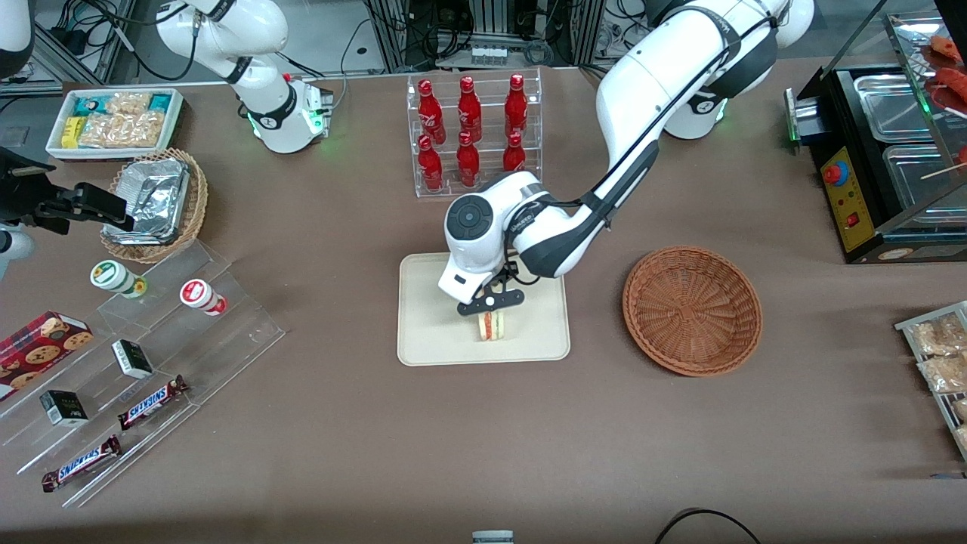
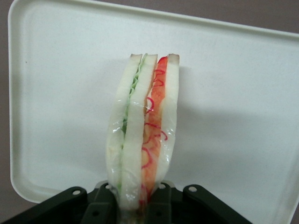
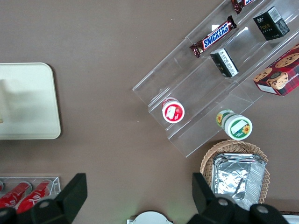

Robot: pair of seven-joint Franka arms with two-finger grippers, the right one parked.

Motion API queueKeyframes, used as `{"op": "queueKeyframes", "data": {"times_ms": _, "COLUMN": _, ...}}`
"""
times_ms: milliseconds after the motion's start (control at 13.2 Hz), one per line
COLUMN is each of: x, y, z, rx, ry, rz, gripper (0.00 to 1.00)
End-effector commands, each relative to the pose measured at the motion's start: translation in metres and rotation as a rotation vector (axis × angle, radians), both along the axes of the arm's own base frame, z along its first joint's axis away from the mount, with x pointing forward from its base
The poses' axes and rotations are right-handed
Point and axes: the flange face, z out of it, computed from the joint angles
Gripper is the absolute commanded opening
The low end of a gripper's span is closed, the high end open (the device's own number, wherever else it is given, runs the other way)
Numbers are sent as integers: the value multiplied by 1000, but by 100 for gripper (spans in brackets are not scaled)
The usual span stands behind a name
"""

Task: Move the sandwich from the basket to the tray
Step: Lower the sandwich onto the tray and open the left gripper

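Sandwich [image 1: 491, 326] stands on edge on the tray [image 1: 430, 332], in my grip; my gripper [image 1: 491, 301] is clamped on its upper end, one finger [image 2: 102, 205] on the pale bread side, the other on the red-filling side. Wrist view: the sandwich [image 2: 142, 135] shows green filling on one half, red on the other, clear wrap shiny, cream tray [image 2: 233, 116] under it. It sits near the tray's middle, a bit toward the edge nearer the front camera. Reading the front view as a clock face around the sandwich: basket [image 1: 692, 310] at about 3 o'clock, well apart, nothing in it; rack of red bottles [image 1: 472, 132] at 12 o'clock, farther from the camera; clear stepped shelf [image 1: 151, 355] with Snickers bars [image 1: 151, 402] around 9 o'clock, toward the parked arm's end. Foil container [image 1: 151, 198] in a tan basket [image 1: 196, 204] at about 10 o'clock.
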Motion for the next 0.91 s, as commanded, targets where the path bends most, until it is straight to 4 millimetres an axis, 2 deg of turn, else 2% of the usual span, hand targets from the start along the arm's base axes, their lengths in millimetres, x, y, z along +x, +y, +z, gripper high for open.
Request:
{"op": "queueKeyframes", "data": {"times_ms": 0, "x": -5, "y": -11, "z": -5, "rx": 21, "ry": -1, "rz": 2, "gripper": 0}}
{"op": "queueKeyframes", "data": {"times_ms": 151, "x": -6, "y": -11, "z": -14, "rx": 26, "ry": 9, "rz": 13, "gripper": 0}}
{"op": "queueKeyframes", "data": {"times_ms": 529, "x": -4, "y": -13, "z": -21, "rx": 16, "ry": 4, "rz": 74, "gripper": 0}}
{"op": "queueKeyframes", "data": {"times_ms": 605, "x": -4, "y": -13, "z": -21, "rx": 15, "ry": 3, "rz": 74, "gripper": 25}}
{"op": "queueKeyframes", "data": {"times_ms": 681, "x": -3, "y": -12, "z": -20, "rx": 14, "ry": 2, "rz": 75, "gripper": 99}}
{"op": "queueKeyframes", "data": {"times_ms": 832, "x": -2, "y": -12, "z": -14, "rx": 10, "ry": -5, "rz": 74, "gripper": 100}}
